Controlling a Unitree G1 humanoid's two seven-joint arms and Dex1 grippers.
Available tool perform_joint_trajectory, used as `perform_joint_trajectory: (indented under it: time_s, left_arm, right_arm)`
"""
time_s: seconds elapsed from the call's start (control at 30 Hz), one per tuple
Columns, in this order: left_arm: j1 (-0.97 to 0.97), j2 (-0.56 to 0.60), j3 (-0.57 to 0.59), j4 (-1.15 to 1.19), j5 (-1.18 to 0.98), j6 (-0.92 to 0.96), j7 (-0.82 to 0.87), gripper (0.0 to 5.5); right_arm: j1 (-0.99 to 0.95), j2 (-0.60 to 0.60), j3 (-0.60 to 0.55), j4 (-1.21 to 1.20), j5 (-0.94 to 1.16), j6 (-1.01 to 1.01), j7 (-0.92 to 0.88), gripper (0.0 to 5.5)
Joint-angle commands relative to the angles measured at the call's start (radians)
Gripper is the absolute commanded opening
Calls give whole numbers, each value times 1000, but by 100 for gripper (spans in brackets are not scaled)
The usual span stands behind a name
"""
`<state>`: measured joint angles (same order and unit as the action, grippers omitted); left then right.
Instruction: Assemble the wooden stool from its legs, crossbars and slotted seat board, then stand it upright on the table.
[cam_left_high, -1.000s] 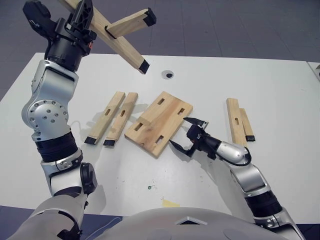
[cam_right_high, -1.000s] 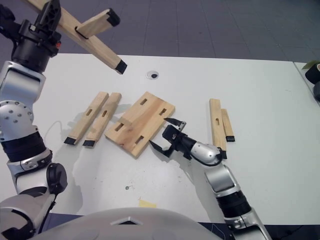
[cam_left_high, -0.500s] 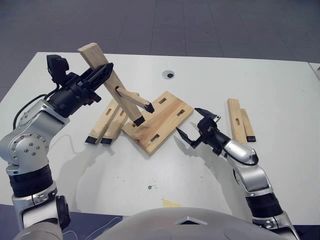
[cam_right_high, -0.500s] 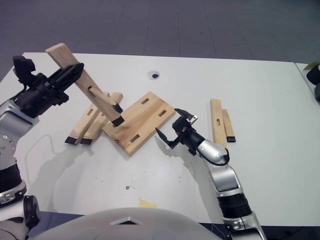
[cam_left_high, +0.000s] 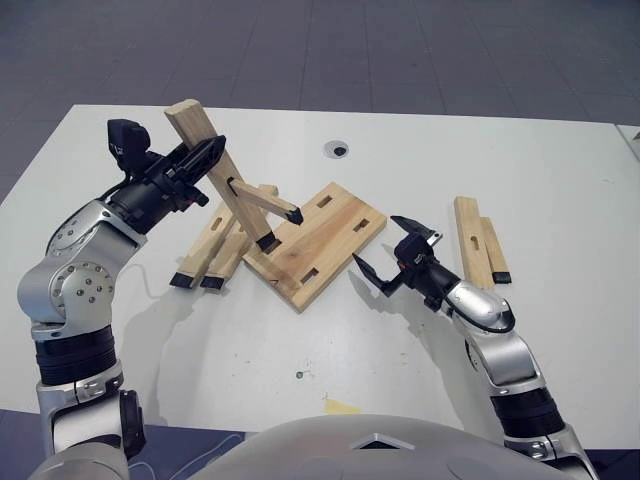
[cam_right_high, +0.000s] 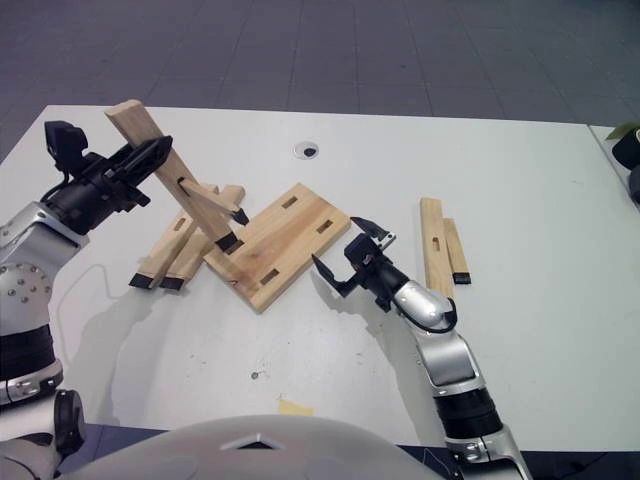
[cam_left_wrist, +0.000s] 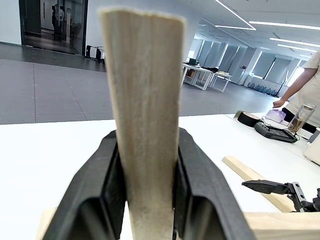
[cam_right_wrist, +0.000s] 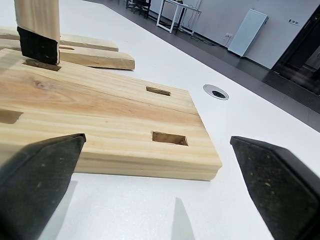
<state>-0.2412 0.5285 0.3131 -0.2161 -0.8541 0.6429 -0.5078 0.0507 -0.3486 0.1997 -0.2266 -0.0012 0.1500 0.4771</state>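
Nearest, toward the right of the white table (cam_left_high: 250, 340), the right gripper (cam_left_high: 376, 243) hangs low with its two black fingers spread wide, just beside the right edge of the slotted seat board (cam_left_high: 325, 235) and not touching it. The board lies flat at the middle of the table, turned at an angle, slots facing up. To the left, the left gripper (cam_left_high: 208, 158) is clamped on a wooden leg (cam_left_high: 248, 212), which leans steeply with its black-capped foot on the board's left part, at a slot. A short crossbar (cam_left_high: 268, 199) juts sideways from that leg. Two more wooden pieces (cam_left_high: 198, 258) lie side by side on the table just left of the board, and another pair (cam_left_high: 470, 245) lies well to the right. Farther back is a round cable hole (cam_left_high: 339, 150).
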Motion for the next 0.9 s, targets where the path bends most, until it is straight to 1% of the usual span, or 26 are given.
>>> perform_joint_trajectory:
  time_s: [0.03,0.23,0.43,0.53,0.67,0.9]
  left_arm:
    - [-1,-12,9,-26,-26,28,14,102]
    - [49,10,-29,-35,46,16,-6,102]
    - [47,-2,-28,-11,89,-19,17,102]
    - [65,-4,-48,-17,111,-32,16,102]
    - [101,25,-100,-63,168,-63,-3,102]
    - [209,-23,-140,-134,201,-105,30,102]
  right_arm:
    - [-20,-9,2,4,-10,3,5,540]
    - [-22,-6,7,13,-22,-1,1,540]
    - [-17,-10,15,11,-30,-9,4,540]
    - [-20,-11,16,13,-32,-13,6,540]
    - [-23,-15,19,15,-38,-18,10,540]
    - [-20,-15,27,18,-50,-31,10,540]
